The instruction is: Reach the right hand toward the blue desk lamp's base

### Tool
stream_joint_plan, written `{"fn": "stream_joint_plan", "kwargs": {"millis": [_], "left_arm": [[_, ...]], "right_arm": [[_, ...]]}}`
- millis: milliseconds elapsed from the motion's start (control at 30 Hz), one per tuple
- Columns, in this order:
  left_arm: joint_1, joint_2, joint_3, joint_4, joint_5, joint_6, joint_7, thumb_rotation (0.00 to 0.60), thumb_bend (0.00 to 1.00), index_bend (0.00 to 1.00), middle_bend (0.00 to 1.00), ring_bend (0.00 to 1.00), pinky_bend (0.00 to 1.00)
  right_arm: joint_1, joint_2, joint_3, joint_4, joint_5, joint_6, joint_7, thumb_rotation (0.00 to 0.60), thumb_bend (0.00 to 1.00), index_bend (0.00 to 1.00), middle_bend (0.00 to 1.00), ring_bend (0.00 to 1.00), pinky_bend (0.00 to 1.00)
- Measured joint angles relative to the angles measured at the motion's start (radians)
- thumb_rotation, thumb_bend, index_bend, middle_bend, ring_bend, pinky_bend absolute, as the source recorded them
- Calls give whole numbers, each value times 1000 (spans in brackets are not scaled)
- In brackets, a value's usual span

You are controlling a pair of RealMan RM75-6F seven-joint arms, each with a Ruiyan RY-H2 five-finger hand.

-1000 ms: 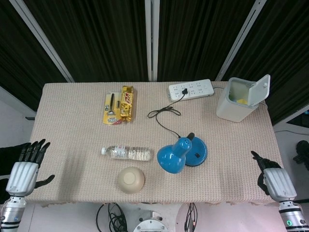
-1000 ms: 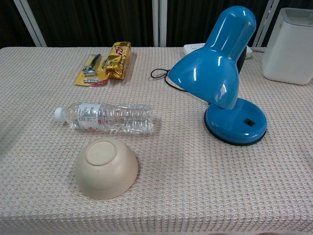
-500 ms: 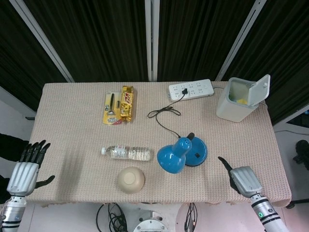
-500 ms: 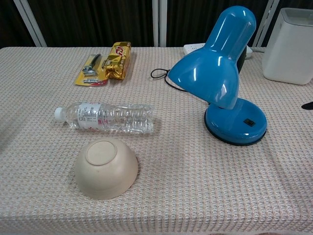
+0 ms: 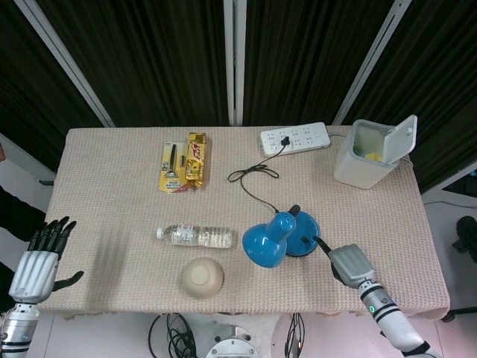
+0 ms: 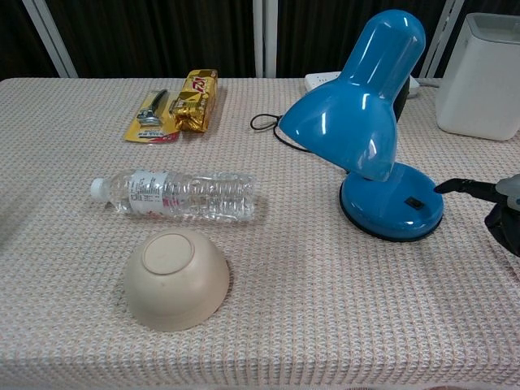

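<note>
The blue desk lamp stands right of the table's middle, its shade [image 5: 265,245] [image 6: 357,106] leaning left and forward over its round base [image 5: 305,235] [image 6: 392,207]. My right hand [image 5: 346,262] [image 6: 497,205] hovers just to the right of the base, holding nothing. One dark finger [image 6: 459,187] stretches toward the base's right rim and nearly reaches it; I cannot tell whether it touches. My left hand [image 5: 36,265] hangs off the table's front left corner with its fingers spread and empty.
A water bottle [image 5: 197,236] lies left of the lamp, and an upturned beige bowl [image 5: 203,277] sits in front of it. A packaged razor and a gold snack pack lie at the back left. Back right are a power strip [image 5: 294,138], the lamp's black cord [image 5: 253,179] and a white lidded bin [image 5: 370,153].
My right hand has come in from the table's front right corner, moving left and a little forward until it is beside the lamp base. The left hand has stayed where it was.
</note>
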Motion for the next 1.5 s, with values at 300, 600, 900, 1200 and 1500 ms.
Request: {"fn": "stream_joint_plan", "kwargs": {"millis": [300,600,900,1200,1500], "left_arm": [[1,-1,0,5,-3,-1,-6,600,75,18,6,0,0],[3,0,1,5,-2,0,-6,600,75,18,6,0,0],[4,-2,1,9,-3,1,-10,600,75,18,6,0,0],[3,-1,-1,6,-3,1,-10,600,75,18,6,0,0],[-8,4,-7,-3,-1,-6,-5,600,76,17,6,0,0]], "right_arm": [[56,-25,-16,-8,81,-23,-70,600,980,0,794,721,669],[71,-40,-50,-5,114,-7,-87,600,979,0,794,721,669],[74,-49,-72,9,113,17,-68,600,978,0,794,721,669],[45,-19,-52,-19,-8,141,21,600,962,0,793,721,669],[-95,39,-40,11,-192,455,215,600,798,0,708,676,612]]}}
